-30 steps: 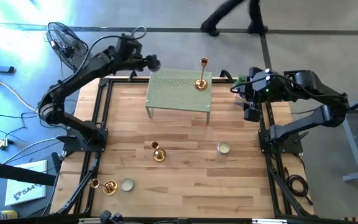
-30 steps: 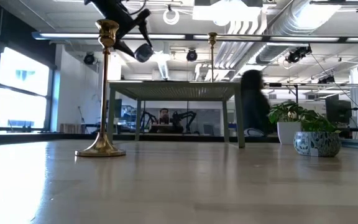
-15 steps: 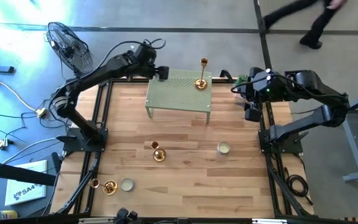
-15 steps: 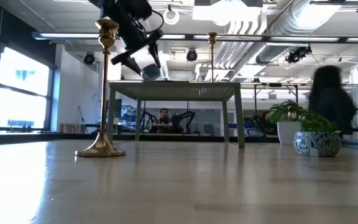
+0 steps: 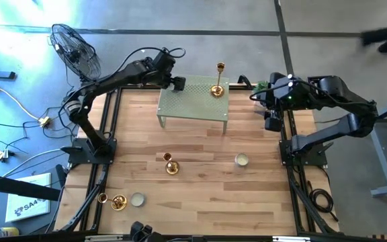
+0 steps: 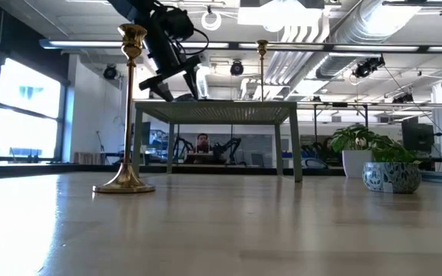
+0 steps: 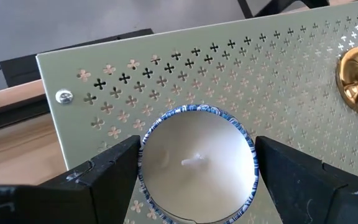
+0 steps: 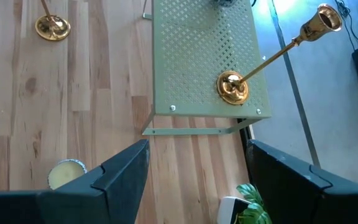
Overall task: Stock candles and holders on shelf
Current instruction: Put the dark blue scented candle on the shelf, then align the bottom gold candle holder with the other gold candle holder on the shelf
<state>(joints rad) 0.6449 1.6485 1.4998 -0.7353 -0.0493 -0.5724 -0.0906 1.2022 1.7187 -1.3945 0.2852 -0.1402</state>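
Left gripper (image 5: 178,83) over the shelf's (image 5: 193,107) far left corner, jaws spread wide yet closed on a candle (image 7: 196,163), one dark finger (image 7: 107,171) touching each side of its blue-patterned rim. Candle right between the fingertips, face and wick up toward the wrist camera, disc flat and level with the perforated top beneath. No long axis to mind on a round disc; only the short axis through the wick, upright, square to the shelf top. Relation that matters for setting down: candle directly above the shelf's bare corner, inside both edges by the wrist view, well apart from the tall holder (image 5: 217,89) standing near the far right of the same top. Height of candle above the shelf not readable from above; in the low view the gripper (image 6: 176,83) hangs just over the shelf's left end, gap or contact there too fine to tell. Likely next: straight down, then release, no turning needed. Right gripper (image 5: 271,121) parked off the shelf's right end near the table's edge, fingers apart and empty, looking down on the shelf and tall holder. Elsewhere on the table: a holder (image 5: 171,166) at mid-table, a candle (image 5: 241,160) toward the right, another holder (image 5: 118,202) and candle (image 5: 138,199) at the near left. Left arm plainly nearer to the drop spot; right arm nearer to the loose candle on the right.
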